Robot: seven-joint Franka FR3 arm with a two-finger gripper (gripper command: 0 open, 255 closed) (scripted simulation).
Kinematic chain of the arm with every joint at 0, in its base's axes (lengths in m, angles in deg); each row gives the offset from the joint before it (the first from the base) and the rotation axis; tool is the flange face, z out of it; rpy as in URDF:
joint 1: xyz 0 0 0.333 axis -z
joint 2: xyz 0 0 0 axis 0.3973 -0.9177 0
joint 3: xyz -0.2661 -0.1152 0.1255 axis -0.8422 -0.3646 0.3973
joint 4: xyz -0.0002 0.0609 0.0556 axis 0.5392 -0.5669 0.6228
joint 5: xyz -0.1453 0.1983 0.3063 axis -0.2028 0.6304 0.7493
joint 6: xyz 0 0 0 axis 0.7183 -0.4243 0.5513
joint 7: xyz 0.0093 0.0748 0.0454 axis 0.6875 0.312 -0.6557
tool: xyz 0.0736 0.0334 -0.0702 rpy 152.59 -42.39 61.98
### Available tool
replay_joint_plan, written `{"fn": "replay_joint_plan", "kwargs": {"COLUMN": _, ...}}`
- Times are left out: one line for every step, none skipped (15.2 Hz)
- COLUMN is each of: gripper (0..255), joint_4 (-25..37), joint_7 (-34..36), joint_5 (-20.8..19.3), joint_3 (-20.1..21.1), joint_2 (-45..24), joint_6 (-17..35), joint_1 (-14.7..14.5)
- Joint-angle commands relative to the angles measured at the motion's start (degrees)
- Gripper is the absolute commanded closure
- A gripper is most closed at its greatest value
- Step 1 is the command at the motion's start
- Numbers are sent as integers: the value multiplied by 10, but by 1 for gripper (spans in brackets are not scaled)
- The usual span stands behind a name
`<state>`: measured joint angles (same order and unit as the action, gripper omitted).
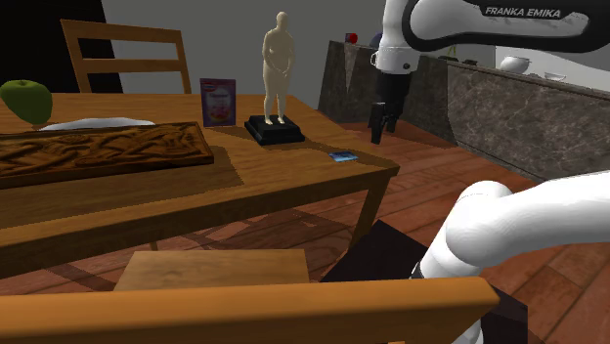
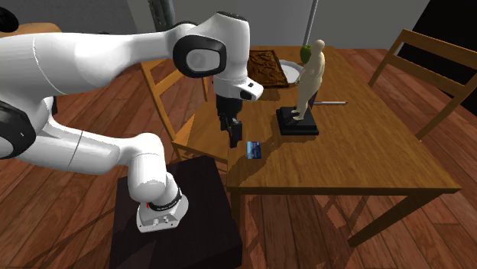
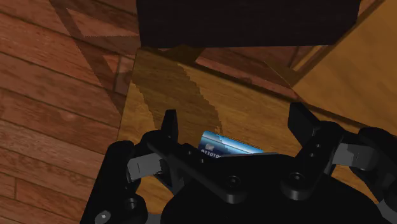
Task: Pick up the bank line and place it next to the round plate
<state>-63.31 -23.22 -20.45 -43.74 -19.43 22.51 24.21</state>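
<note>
The bank card [image 1: 341, 155] is a small blue card lying flat near the corner of the wooden table [image 1: 293, 181]. In the second exterior view the card [image 2: 255, 150] lies close to the table's edge. My gripper [image 1: 377, 132] hangs open a little above that corner, just off the card's side, touching nothing [image 2: 235, 137]. In the wrist view the card [image 3: 229, 146] shows between and just beyond the spread fingers [image 3: 168, 127], partly hidden by the hand. The round white plate [image 1: 98, 124] sits far along the table behind a carved board; the plate [image 2: 294, 74] lies beyond the statue.
A tan figurine on a black base [image 1: 277, 78] stands between card and plate. A carved wooden board [image 1: 98, 151], a pink box [image 1: 219, 101] and a green apple [image 1: 24, 98] are farther along. Chairs [image 1: 127, 59] flank the table; a thin pen-like stick [image 2: 329, 102] lies by the figurine.
</note>
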Motion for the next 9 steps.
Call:
{"fn": "replay_joint_plan", "kwargs": {"gripper": 0, "joint_4": 0, "joint_7": 0, "joint_5": 0, "joint_3": 0, "joint_2": 0, "joint_6": 0, "joint_1": 0}}
{"fn": "replay_joint_plan", "kwargs": {"gripper": 0, "joint_4": -27, "joint_7": -74, "joint_5": -2, "joint_3": -39, "joint_2": 21, "joint_6": 45, "joint_1": -20}}
{"fn": "replay_joint_plan", "kwargs": {"gripper": 0, "joint_4": -50, "joint_7": -148, "joint_5": -4, "joint_3": -82, "joint_2": 38, "joint_6": 87, "joint_1": -43}}
{"fn": "replay_joint_plan", "kwargs": {"gripper": 0, "joint_4": -69, "joint_7": -222, "joint_5": -4, "joint_3": -126, "joint_2": 50, "joint_6": 127, "joint_1": -67}}
{"fn": "replay_joint_plan", "kwargs": {"gripper": 0, "joint_4": -83, "joint_7": -299, "joint_5": -1, "joint_3": -172, "joint_2": 56, "joint_6": 165, "joint_1": -92}}
{"fn": "replay_joint_plan", "kwargs": {"gripper": 0, "joint_4": -92, "joint_7": -376, "joint_5": 3, "joint_3": -221, "joint_2": 59, "joint_6": 198, "joint_1": -122}}
{"fn": "replay_joint_plan", "kwargs": {"gripper": 0, "joint_4": -96, "joint_7": -455, "joint_5": 10, "joint_3": -270, "joint_2": 58, "joint_6": 226, "joint_1": -157}}
{"fn": "replay_joint_plan", "kwargs": {"gripper": 0, "joint_4": -95, "joint_7": -535, "joint_5": 20, "joint_3": -321, "joint_2": 55, "joint_6": 249, "joint_1": -195}}
{"fn": "replay_joint_plan", "kwargs": {"gripper": 0, "joint_4": -89, "joint_7": -613, "joint_5": 31, "joint_3": -373, "joint_2": 51, "joint_6": 266, "joint_1": -240}}
